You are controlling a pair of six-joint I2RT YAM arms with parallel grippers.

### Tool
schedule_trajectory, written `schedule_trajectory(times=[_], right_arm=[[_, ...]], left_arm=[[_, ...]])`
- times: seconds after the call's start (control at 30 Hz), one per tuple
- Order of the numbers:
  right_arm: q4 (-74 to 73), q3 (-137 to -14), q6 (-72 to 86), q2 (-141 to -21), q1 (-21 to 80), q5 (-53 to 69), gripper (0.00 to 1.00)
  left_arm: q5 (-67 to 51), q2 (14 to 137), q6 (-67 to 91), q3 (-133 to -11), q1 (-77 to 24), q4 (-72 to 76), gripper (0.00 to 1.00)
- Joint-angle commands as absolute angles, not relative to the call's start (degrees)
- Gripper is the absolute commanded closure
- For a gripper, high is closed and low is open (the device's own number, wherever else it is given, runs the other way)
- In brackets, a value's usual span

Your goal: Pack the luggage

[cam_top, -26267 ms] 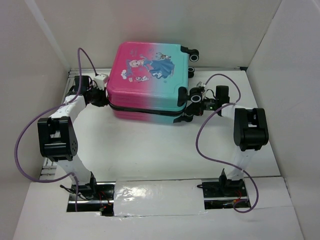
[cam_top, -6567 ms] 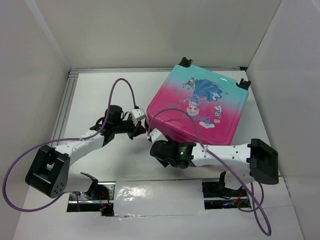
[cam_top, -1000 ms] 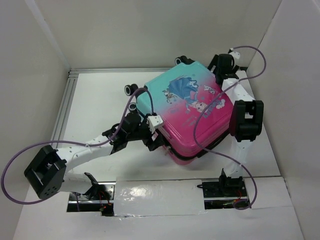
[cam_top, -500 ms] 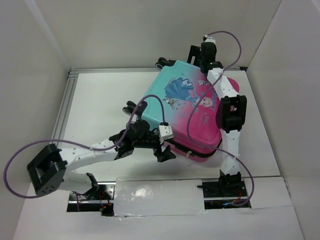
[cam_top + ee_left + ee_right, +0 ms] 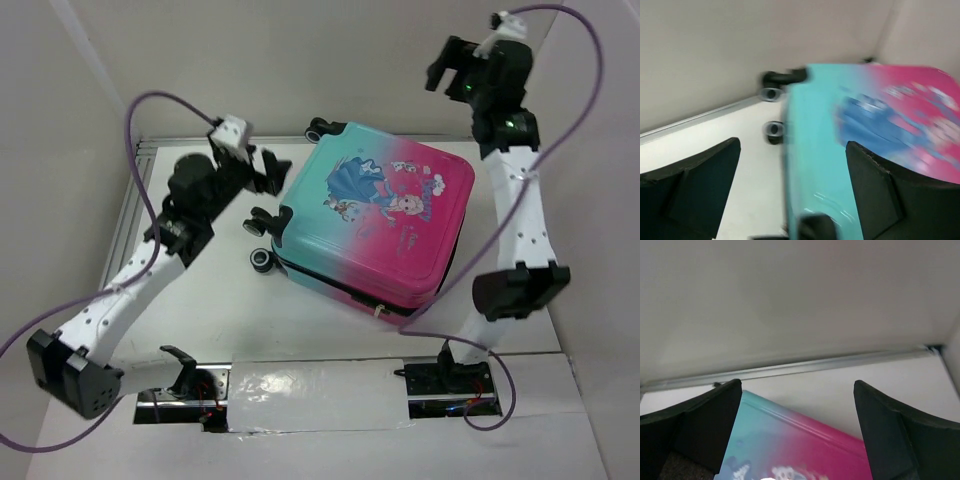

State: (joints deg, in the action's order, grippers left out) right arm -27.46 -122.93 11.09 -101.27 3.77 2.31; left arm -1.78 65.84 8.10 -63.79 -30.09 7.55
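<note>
Right now the small hard-shell suitcase (image 5: 375, 225), teal fading to pink with a cartoon princess print, lies closed and flat on the white table (image 5: 200, 290), its black wheels (image 5: 262, 258) toward my left side. My left gripper (image 5: 272, 170) hangs spread wide and empty just beside that teal end. My right gripper (image 5: 797, 425), equally wide and empty, hangs high over the far edge.

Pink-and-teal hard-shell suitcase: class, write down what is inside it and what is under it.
The pink-to-teal hard-shell suitcase lies closed, printed side up, so its inside is hidden. Under it only the white table shows around its edges; whatever it covers cannot be seen.
</note>
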Motion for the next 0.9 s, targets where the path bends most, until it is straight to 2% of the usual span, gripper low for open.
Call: schedule_trajectory(times=[0.0,0.07,0.17,0.27,0.4,0.6,0.87], right_arm=[[-31.7,-110.3,14.5,-93.2,0.5,-7.1,0.01],[-32.6,-100.6,19.3,-87.9,-4.9,-11.5,0.01],[-35.9,-90.8,22.5,-82.8,-12.9,-11.0,0.01],[-37.0,-81.3,24.6,-78.0,-16.9,-9.7,0.01],[-35.7,-71.5,26.8,-73.3,-17.5,-12.6,0.01],[-33.0,-66.8,26.8,-76.1,-16.4,-11.3,0.01],[-28.9,-70.7,27.9,-88.8,-5.7,-13.5,0.01]], left_arm=[[3.4,74.2,15.0,-72.2,-20.3,-0.6,0.0],[-0.2,80.4,16.1,-76.6,-13.8,-3.0,0.0],[-1.8,86.7,17.9,-82.3,-8.0,-8.0,0.0],[-3.5,93.4,16.0,-83.7,-6.7,-10.0,0.0],[-8.2,94.6,14.9,-78.1,-8.3,-5.7,0.0],[-12.2,93.8,12.9,-72.2,-14.7,-2.6,0.03],[-17.8,84.3,15.4,-62.2,-22.0,1.2,0.04]])
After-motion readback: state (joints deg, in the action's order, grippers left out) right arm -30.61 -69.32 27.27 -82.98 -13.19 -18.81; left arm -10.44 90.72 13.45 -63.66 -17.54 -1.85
